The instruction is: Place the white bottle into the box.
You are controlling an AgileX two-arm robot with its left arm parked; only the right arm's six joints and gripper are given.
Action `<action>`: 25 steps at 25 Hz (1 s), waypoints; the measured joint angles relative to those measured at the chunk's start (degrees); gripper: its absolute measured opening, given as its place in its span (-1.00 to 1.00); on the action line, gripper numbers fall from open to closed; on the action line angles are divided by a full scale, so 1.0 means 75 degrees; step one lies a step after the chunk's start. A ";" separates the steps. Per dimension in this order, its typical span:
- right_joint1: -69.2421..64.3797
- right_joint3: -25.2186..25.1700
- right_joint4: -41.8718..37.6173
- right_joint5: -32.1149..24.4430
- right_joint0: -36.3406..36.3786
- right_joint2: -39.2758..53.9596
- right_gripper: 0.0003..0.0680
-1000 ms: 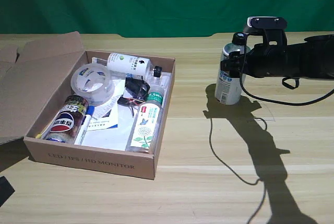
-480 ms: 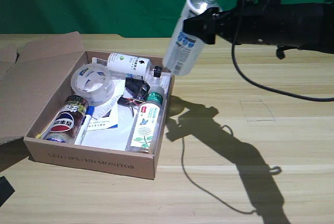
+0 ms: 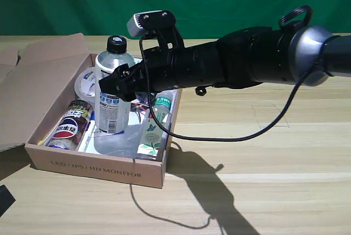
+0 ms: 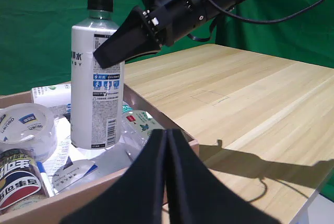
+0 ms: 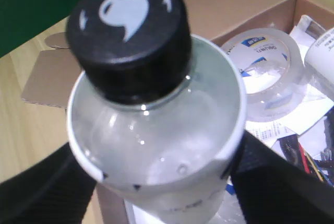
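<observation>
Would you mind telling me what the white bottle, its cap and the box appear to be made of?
White bottle: apparently translucent silvery plastic; highlights glint on its shoulder, and a printed label wraps it.
Its cap: matte black, probably plastic, with a pale logo on top.
Box: brown cardboard, dull, with folded flaps.

Bench [image 3: 263, 153]: light wood-grain planks, running back to a green backdrop. Directly on it: the box [image 3: 98, 168], open brown cardboard, flaps spread toward the exterior view's left. The small dark shape [image 3: 4, 198] at the near-left corner is the tip of my left gripper.
</observation>
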 joint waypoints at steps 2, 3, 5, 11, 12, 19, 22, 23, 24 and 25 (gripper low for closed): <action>0.0182 -0.0044 -0.0064 0.0042 0.0006 -0.0113 0.64; 0.0200 -0.0139 -0.0082 0.0042 0.0006 -0.0138 0.64; 0.0200 -0.0269 -0.0066 0.0042 0.0006 -0.0156 0.64; 0.0200 -0.0274 0.0018 0.0050 0.0015 -0.0162 0.87; 0.0200 -0.0233 0.0018 0.0050 0.0016 -0.0162 0.94; 0.0129 -0.0141 0.0018 0.0050 0.0023 -0.0162 1.00; -0.0185 -0.0194 -0.0181 0.0050 0.0023 -0.0162 0.80; -0.0302 -0.0236 -0.0295 0.0050 0.0023 -0.0162 0.68; -0.0529 -0.0335 -0.0558 0.0050 0.0023 -0.0162 0.43; -0.0704 -0.0421 -0.0681 0.0050 0.0016 -0.0162 0.25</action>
